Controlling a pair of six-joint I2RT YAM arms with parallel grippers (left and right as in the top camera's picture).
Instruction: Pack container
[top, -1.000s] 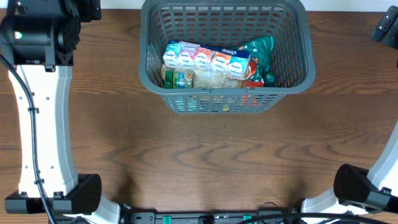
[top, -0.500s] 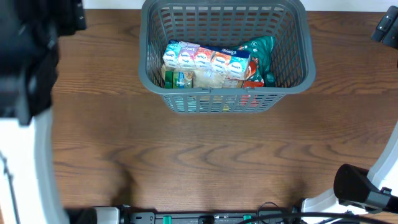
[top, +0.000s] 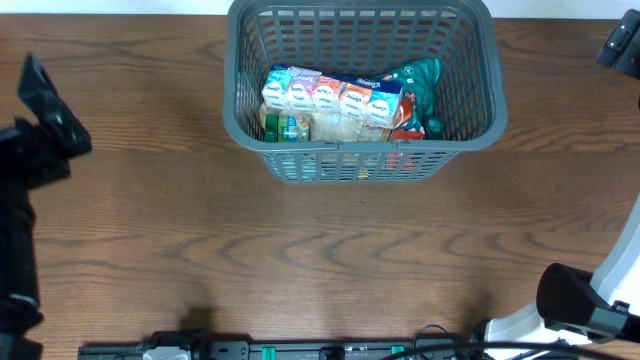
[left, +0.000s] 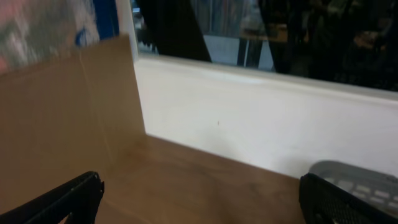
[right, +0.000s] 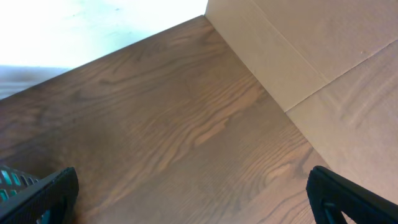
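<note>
The grey lattice basket (top: 470, 125) stands at the back middle of the table. It holds a row of small white cartons (top: 330, 95), a teal packet (top: 418, 78) at the right and green and red items beneath. Its rim also shows at the lower right of the left wrist view (left: 357, 174). My left gripper (left: 199, 202) is open and empty over bare wood at the far left of the table; it shows as a black shape in the overhead view (top: 45, 120). My right gripper (right: 193, 193) is open and empty over the back right corner.
A white wall (left: 261, 118) runs along the table's back edge. Brown cardboard panels stand at the left end (left: 56, 118) and the right end (right: 323, 56). The right arm's base (top: 575, 300) sits at the front right.
My left arm has swung down and left in the overhead view; its white link has gone out of view. The basket and the right arm have not moved.
</note>
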